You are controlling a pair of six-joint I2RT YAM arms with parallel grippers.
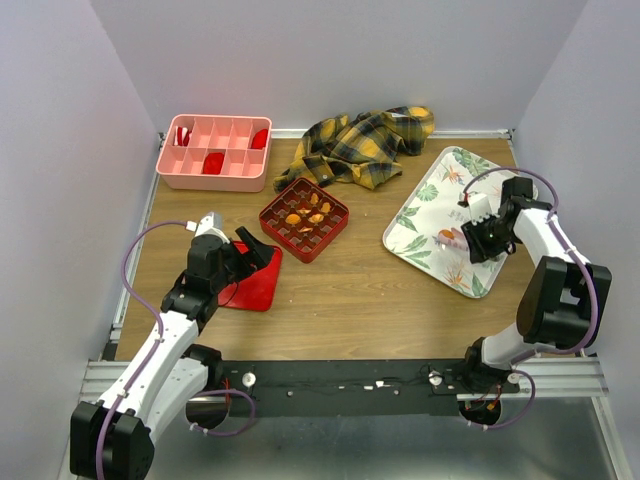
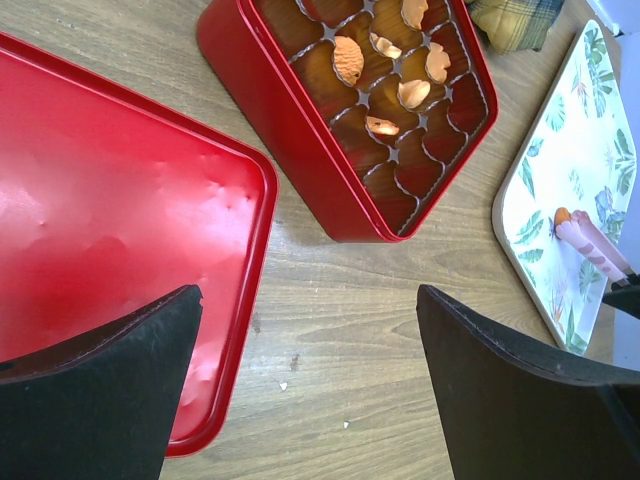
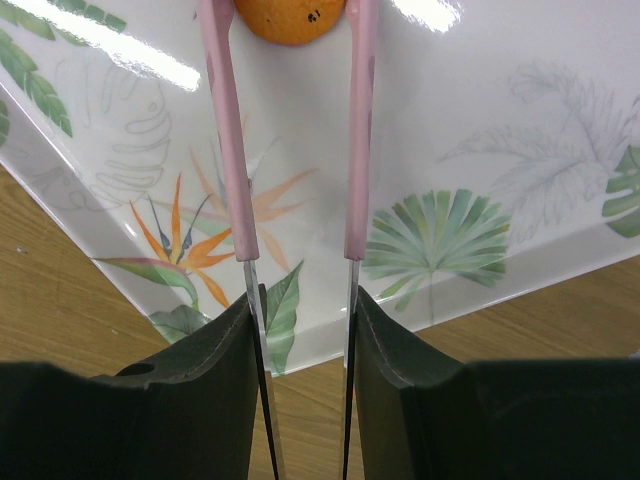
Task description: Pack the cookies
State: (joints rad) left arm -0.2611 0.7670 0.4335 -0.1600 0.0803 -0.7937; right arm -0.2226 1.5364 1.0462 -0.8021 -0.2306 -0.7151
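Several small orange cookies [image 1: 305,215] lie in cells of the red gridded box [image 1: 285,232], also shown in the left wrist view [image 2: 348,60]. My right gripper [image 3: 303,310] is shut on pink-tipped tongs [image 3: 222,150] over the floral tray [image 3: 480,130]. The tong tips are on either side of one orange cookie [image 3: 290,18] on the tray. In the top view the right gripper [image 1: 472,240] is at the tray's [image 1: 455,180] middle. My left gripper [image 2: 310,390] is open and empty above the red lid [image 2: 100,220], near the box's front corner.
A pink divided bin [image 1: 213,152] with dark-red pieces stands at the back left. A yellow plaid cloth [image 1: 365,140] lies at the back middle. The red lid [image 1: 255,283] lies flat left of the box. Walls close in on both sides.
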